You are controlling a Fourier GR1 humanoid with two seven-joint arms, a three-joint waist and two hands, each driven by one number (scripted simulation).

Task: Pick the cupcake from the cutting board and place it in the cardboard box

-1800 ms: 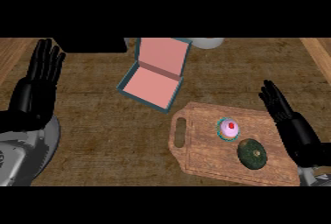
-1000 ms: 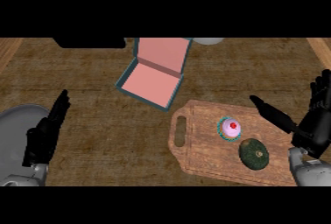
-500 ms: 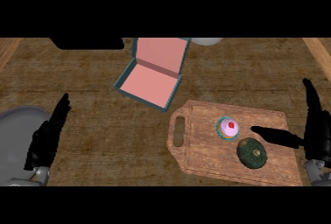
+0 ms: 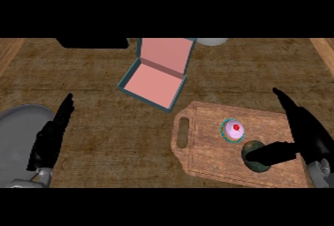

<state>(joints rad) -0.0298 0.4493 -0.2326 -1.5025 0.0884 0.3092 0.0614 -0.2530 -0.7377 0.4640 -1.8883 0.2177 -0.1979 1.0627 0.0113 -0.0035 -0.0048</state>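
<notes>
A cupcake (image 4: 233,129) with pink frosting, a red cherry and a teal wrapper sits on the wooden cutting board (image 4: 209,154) at the right. My right hand (image 4: 306,137) hangs over the board's right side, open, fingers straight and pointing away, thumb stretched left just below and right of the cupcake, not touching it. The cardboard box (image 4: 153,81), pink inside with a teal rim, lies open at the upper middle, lid raised. My left hand (image 4: 51,134) rests open at the left edge, fingers up.
A dark green round object (image 4: 256,160) lies on the board under my right thumb. A black appliance (image 4: 91,42) and a pale round object (image 4: 212,41) stand at the back. Wooden counter edges show at the top corners.
My right hand has moved left over the board, its thumb now lying over the green object. The left hand dropped low at the left edge and has stayed there.
</notes>
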